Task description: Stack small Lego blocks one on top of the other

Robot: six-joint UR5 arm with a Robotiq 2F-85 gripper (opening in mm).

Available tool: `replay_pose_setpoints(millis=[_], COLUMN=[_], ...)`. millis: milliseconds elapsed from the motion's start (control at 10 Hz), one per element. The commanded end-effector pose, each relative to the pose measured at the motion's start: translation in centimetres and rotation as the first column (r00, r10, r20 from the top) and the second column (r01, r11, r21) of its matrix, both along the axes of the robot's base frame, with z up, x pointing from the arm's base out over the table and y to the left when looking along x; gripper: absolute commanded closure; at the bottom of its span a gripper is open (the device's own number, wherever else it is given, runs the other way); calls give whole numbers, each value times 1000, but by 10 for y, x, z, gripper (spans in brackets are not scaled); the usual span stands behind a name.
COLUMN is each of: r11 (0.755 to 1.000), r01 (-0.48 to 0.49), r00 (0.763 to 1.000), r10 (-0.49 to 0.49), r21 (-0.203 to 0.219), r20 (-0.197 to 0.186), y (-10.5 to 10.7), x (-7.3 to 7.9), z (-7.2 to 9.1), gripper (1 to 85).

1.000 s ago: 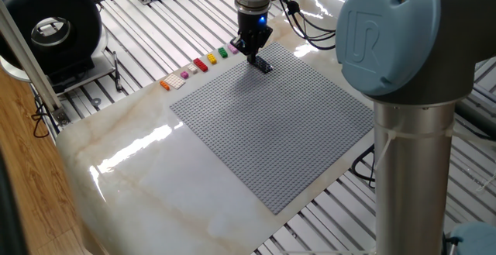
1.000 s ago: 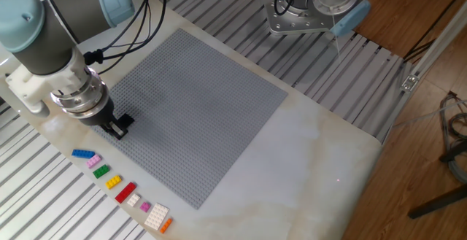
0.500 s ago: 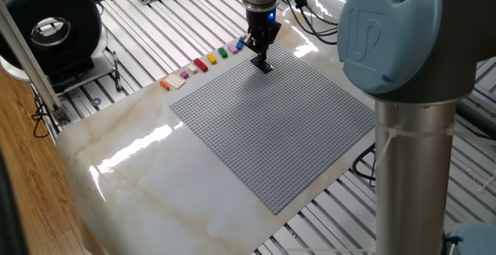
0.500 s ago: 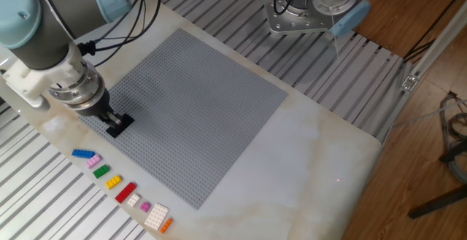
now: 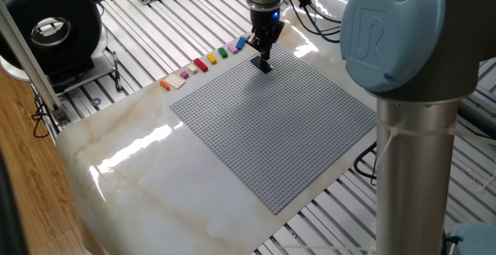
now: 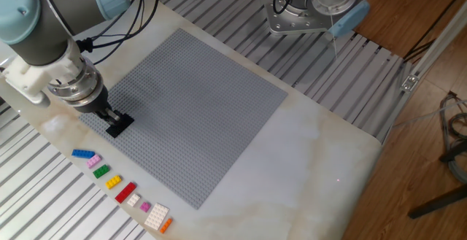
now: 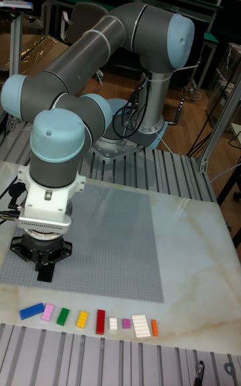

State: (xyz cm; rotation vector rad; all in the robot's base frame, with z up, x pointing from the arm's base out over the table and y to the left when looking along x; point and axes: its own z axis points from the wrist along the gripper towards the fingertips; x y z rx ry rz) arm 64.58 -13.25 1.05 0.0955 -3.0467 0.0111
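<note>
A dark navy brick (image 6: 120, 125) (image 5: 264, 66) (image 7: 44, 274) sits on the grey baseplate (image 6: 197, 101) near its edge. My gripper (image 6: 110, 115) (image 5: 262, 56) (image 7: 45, 263) stands directly over it with its fingers drawn together to a narrow tip at the brick's top; nothing shows between them. Beside the plate lies a row of small Lego blocks: blue (image 6: 83, 154), pink (image 6: 93, 162), green (image 6: 101, 171), yellow (image 6: 113, 182), red (image 6: 125, 192) and orange (image 6: 166, 225). The same row shows in the tall fixed view from blue (image 7: 31, 310) to orange (image 7: 154, 327).
Small white pieces (image 6: 157, 215) lie in the row between red and orange. The baseplate rests on a marble tabletop (image 6: 314, 145) over slatted aluminium framing. The arm's base (image 6: 306, 6) stands at the far side. A black round device (image 5: 50, 30) sits off the table.
The gripper turned about its axis and shifted slightly off the navy brick, which stayed in place on the baseplate.
</note>
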Motion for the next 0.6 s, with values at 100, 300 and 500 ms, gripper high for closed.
replay_pose_setpoints(millis=[100, 300, 500], r11=[1000, 999, 999], r01=[9, 23, 35], r00=[1000, 1000, 999], r10=[-10, -23, -35], r21=[27, 32, 36], r20=[9, 1, 0], y=[4, 7, 11], x=[1, -2, -4], z=[0, 2, 3], gripper=[847, 847, 847])
